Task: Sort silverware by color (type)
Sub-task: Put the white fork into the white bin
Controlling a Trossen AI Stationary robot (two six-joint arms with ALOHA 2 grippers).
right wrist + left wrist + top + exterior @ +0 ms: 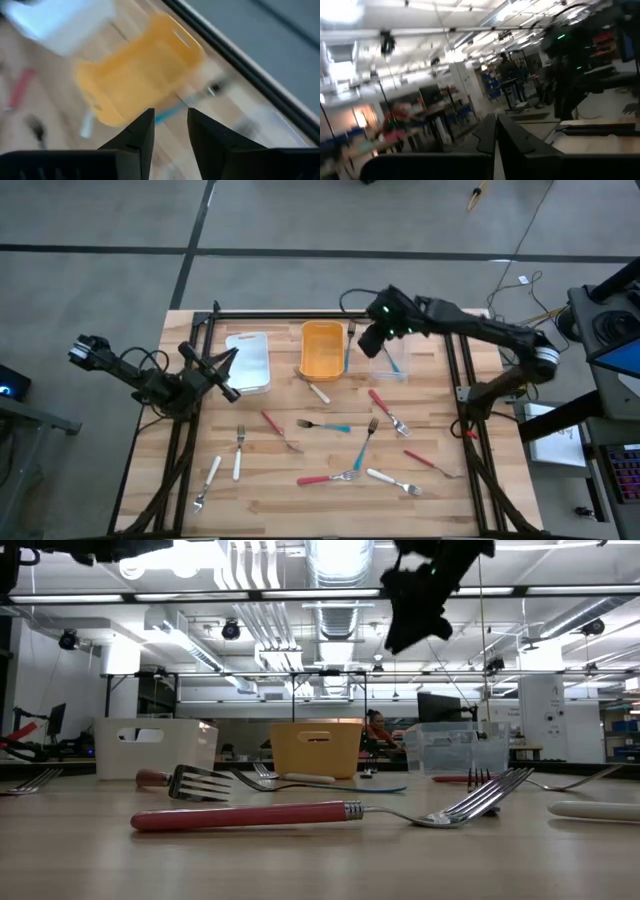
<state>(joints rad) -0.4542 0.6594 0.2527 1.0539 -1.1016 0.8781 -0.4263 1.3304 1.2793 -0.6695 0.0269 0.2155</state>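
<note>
Dark and empty, my right gripper (pixel 170 131) hangs with its fingers slightly parted above the far side of the pale wooden table (pixel 330 490), between the orange plastic bin (pixel 322 348) and the clear plastic bin (pixel 389 358). A teal-handled utensil (pixel 169 113) lies just beside the orange bin. My left gripper (pixel 222 372), fingers pressed together, waits at the table's left by the white plastic bin (pixel 250 360). Red-, teal- and white-handled metal forks (pixel 352 450) lie scattered over the near half. Beyond the table stands a workshop with bright ceiling lights (pixel 338 560); I can read no writing.
</note>
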